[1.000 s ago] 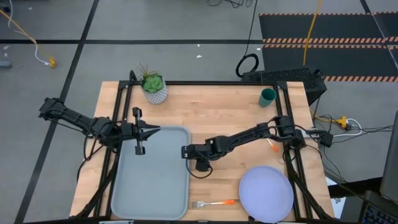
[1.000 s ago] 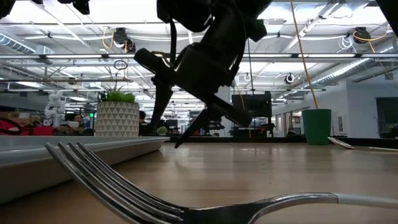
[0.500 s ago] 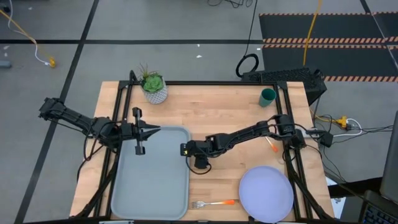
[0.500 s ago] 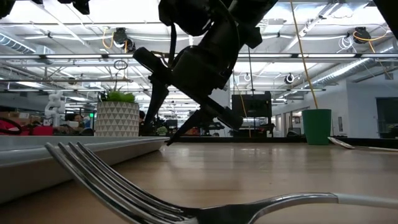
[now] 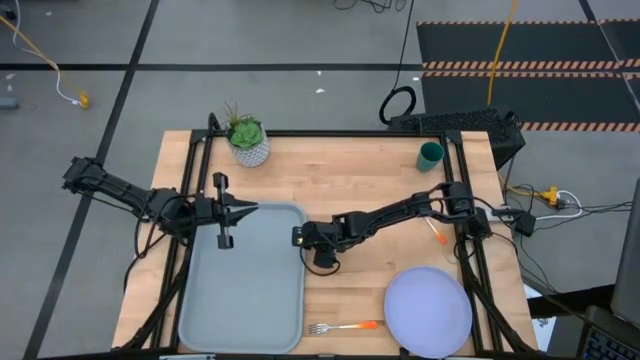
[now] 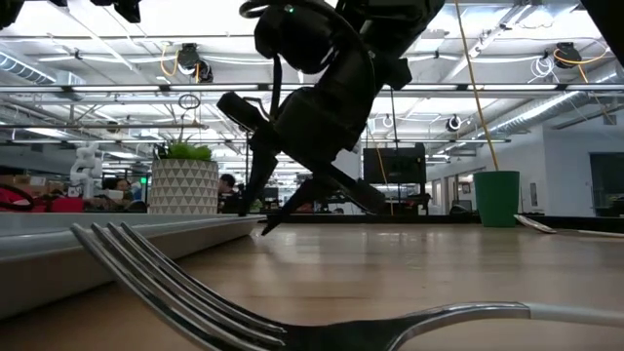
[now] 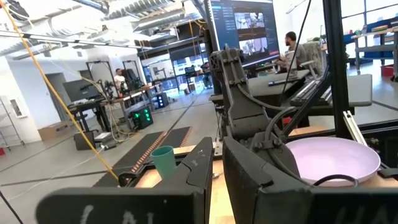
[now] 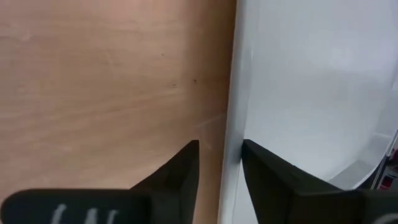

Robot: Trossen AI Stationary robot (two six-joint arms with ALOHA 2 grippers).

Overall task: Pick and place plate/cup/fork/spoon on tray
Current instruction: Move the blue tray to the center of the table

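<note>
Wooden table [image 5: 350,180], seen from above, with black frame rails along its edges. Grey-blue tray [image 5: 243,290] on the table's left half, nothing on it; rim also visible in the right wrist view [image 8: 233,93]. Pale lavender plate [image 5: 428,311] near the front right corner, well apart from the tray; also in the left wrist view [image 7: 329,158]. Right arm stretched across the table's middle, right gripper [image 5: 300,238] just beside the tray's right edge; fingers [image 8: 180,168] parted, straddling the tray rim; in the low view [image 6: 273,210], tips angled down close to the tabletop. Left gripper [image 5: 250,209] over the tray's far left corner; fingers [image 7: 199,165] apart with a narrow gap, holding nothing. White pot with green plant [image 5: 247,141] at the far left of the table. Dark green cup [image 5: 430,155] upright near the far right corner; also in the low view [image 6: 497,198]. Fork [image 5: 343,327] flat on the wood at the front edge, between tray and plate, tines toward the tray, orange handle toward the plate; tines large in the low view's foreground [image 6: 195,292]. Spoon [image 5: 437,233] by the right frame rail, orange handle showing, partly hidden by the arm.
</note>
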